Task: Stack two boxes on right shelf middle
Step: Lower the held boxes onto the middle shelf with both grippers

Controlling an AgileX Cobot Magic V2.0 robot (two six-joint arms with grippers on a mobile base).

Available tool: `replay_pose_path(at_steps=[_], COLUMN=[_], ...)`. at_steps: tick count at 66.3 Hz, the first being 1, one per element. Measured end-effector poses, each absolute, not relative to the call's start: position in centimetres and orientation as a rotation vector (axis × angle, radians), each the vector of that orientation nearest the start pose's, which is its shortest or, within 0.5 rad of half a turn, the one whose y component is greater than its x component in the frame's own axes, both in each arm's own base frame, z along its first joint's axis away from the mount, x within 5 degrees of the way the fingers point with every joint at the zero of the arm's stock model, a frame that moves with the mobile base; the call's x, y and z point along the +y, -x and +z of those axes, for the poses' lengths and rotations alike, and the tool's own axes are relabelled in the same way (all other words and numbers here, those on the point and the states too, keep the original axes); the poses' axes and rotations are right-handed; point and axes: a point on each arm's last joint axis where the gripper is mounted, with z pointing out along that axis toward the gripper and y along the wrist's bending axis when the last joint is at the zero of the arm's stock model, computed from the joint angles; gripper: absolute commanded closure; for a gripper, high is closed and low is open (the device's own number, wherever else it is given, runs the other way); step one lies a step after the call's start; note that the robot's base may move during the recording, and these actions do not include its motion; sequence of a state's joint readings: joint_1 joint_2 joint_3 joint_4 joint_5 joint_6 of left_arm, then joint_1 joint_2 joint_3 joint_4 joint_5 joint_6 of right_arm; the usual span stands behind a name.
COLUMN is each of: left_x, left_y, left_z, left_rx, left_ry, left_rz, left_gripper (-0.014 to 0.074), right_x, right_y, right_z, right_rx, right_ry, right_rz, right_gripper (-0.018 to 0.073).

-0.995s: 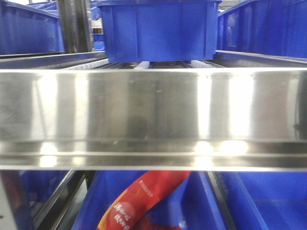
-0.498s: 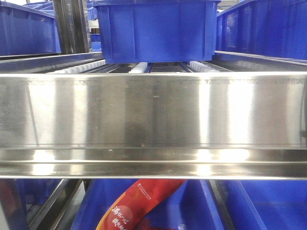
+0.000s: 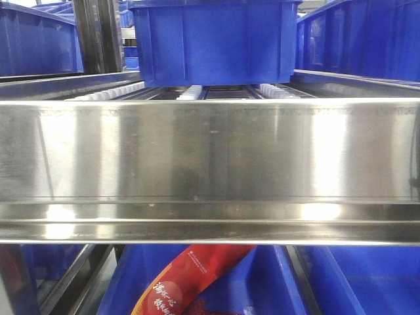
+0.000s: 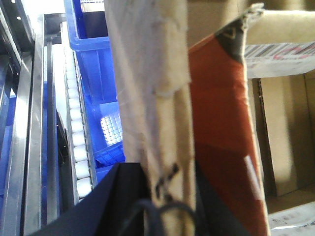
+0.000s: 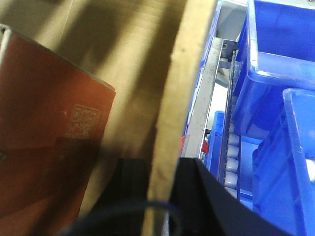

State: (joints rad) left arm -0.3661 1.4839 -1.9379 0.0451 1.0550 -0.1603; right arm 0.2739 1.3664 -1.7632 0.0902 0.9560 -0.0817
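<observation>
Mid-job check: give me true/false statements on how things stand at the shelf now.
The upper blue bin sits on white rollers behind the steel front rail. True.
The front view shows brown boxes on the rollers. False: none shows there.
The left end effector grips a brown cardboard edge. True.
The right end effector holds nothing. False: a cardboard wall sits between its fingers.
The red packet lies on the rail. False: it is below, in the lower blue bin.

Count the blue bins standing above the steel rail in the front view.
3: left bin, centre bin, right bin; others may be hidden behind them.
</observation>
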Motion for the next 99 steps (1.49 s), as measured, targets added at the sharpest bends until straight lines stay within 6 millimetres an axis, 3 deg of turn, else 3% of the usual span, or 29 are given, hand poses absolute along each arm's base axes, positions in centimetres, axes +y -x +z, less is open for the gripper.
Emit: replay_pose_path(at_steps=[44, 55, 69, 78, 83, 88, 93, 99], left_x=[-10.2, -10.2, -11.2, -11.6, -11.7, -11.7, -11.8, -11.8], left_y=[-27.6, -28.2, -31.8, -33.2, -33.4, -33.6, -33.8, -33.9], left_z=[50.7, 48.8, 44.3, 42.8, 42.5, 42.4, 42.5, 42.7], left_rx=[2.134, 2.276, 2.453, 2.495, 2.496, 2.495, 2.477, 2.453], left_ry=[-0.218, -0.229, -0.246, -0.253, -0.254, -0.255, -0.255, -0.256], left_rz=[-0.254, -0.195, -0.096, -0.063, -0.059, -0.056, -0.062, -0.052], left_gripper=[0.0708, 0.0708, 0.0708, 0.0701, 0.0638, 0.0514, 0.0276, 0.0027], right_x=[8.3, 8.8, 9.7, 10.1, 10.1, 10.2, 10.2, 10.2], right_y=[-25.9, -26.9, -30.1, -31.3, -31.4, -31.4, -31.4, -31.4], right_z=[50.1, 47.7, 43.4, 41.9, 41.9, 41.9, 42.0, 42.0], right_rx=[2.043, 2.181, 2.365, 2.413, 2.416, 2.412, 2.407, 2.405], right_ry=[0.356, 0.382, 0.405, 0.407, 0.404, 0.405, 0.406, 0.407], right_rz=[0.281, 0.295, 0.293, 0.291, 0.294, 0.302, 0.304, 0.303], right_gripper=[0.0713, 0.0713, 0.0705, 0.0589, 0.0456, 0.0288, 0.009, -0.0015])
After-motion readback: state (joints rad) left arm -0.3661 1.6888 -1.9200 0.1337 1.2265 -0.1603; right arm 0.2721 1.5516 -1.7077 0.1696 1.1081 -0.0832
